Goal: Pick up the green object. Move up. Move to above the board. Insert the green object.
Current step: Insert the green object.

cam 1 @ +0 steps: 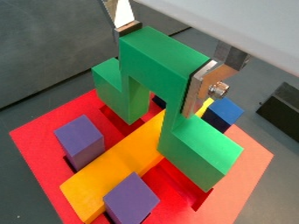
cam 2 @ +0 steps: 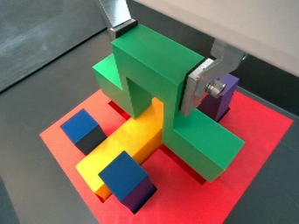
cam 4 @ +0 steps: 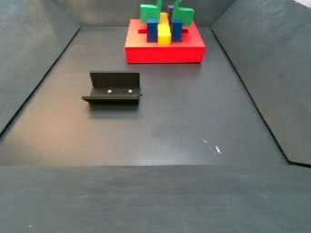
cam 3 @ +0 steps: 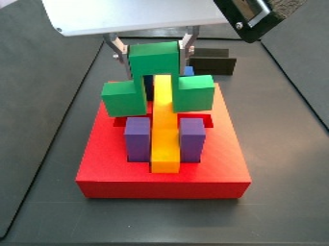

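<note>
My gripper is shut on the taller centre cube of the green object; it also shows in the other wrist view and in a side view. The green object straddles the long yellow bar over the far part of the red board. Its lower side cubes hang above the board on either side of the bar. It is not yet seated. In the far side view the green object and board are small at the back.
Two purple cubes flank the yellow bar at the board's near end. Blue cubes stand on the board too. The fixture stands on the dark floor apart from the board, also seen behind it.
</note>
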